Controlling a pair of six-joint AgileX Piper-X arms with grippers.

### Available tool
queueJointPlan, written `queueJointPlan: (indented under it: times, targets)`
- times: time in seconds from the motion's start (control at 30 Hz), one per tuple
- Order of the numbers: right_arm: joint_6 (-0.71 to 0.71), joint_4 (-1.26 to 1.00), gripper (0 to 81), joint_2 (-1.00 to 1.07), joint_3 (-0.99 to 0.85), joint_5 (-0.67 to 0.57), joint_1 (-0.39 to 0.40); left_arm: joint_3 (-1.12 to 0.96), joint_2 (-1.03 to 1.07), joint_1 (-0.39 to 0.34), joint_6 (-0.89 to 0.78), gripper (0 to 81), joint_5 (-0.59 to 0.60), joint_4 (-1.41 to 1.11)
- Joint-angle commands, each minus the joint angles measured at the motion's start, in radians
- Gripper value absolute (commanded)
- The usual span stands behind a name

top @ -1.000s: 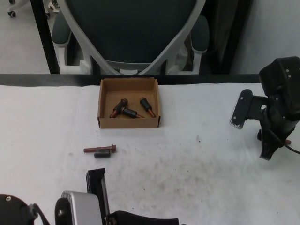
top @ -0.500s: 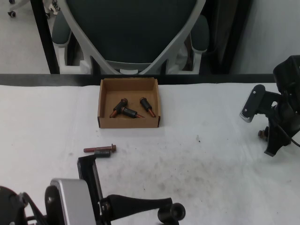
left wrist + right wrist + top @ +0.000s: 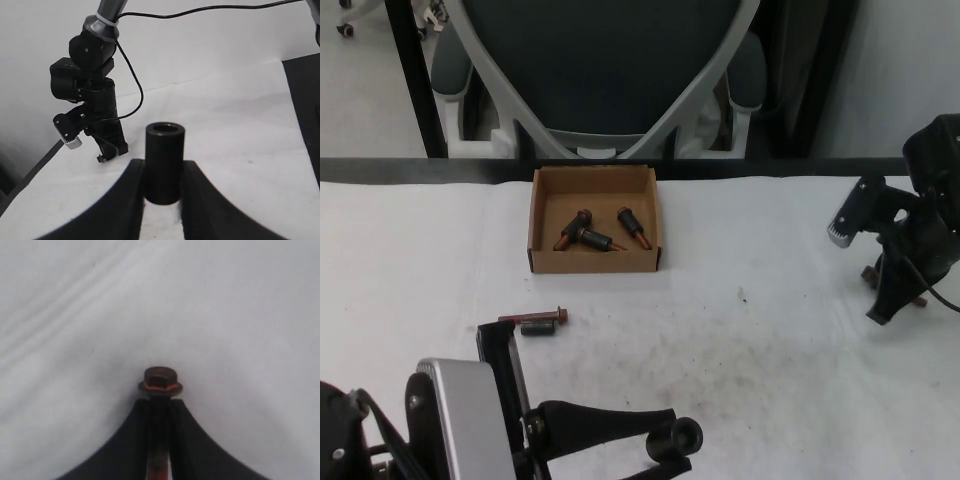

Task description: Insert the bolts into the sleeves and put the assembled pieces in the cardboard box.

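Observation:
My left gripper [image 3: 162,190] is shut on a black sleeve [image 3: 164,162], held upright with its bore showing; in the high view this sleeve [image 3: 681,437] sits at the near edge of the bench. My right gripper [image 3: 160,412] is shut on a reddish bolt [image 3: 160,381], hex head outward; the high view puts that arm [image 3: 910,235] at the far right with the bolt [image 3: 892,285] low by the cloth. A loose bolt [image 3: 532,318] and a loose sleeve [image 3: 535,328] lie side by side in front of the cardboard box [image 3: 595,262], which holds three assembled pieces [image 3: 590,236].
White cloth covers the bench. A dark office chair [image 3: 600,70] stands behind the far edge. The stretch between the box and the right arm is open cloth, with a small dark speck [image 3: 742,296].
The left arm has swung in at the near edge, bringing its sleeve into sight. The right arm turned and lowered slightly, then closed on its bolt.

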Motion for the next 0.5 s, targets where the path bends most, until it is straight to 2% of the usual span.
queueJointPlan:
  times: [0.0,0.23,0.47]
  targets:
    - [0.112,-0.027,0.2,0.028,0.019,-0.207,0.009,-0.002,0.001,0.003,0.03,0.8,0.011,-0.015]
    - [0.248,-0.14,0.2,-0.123,0.109,-0.368,0.009,-0.002,0.001,0.015,0.03,0.8,-0.019,0.029]
    - [0.428,-0.373,0.2,-0.391,0.359,-0.411,0.009,-0.002,0.001,0.032,-0.022,0.8,-0.041,0.026]
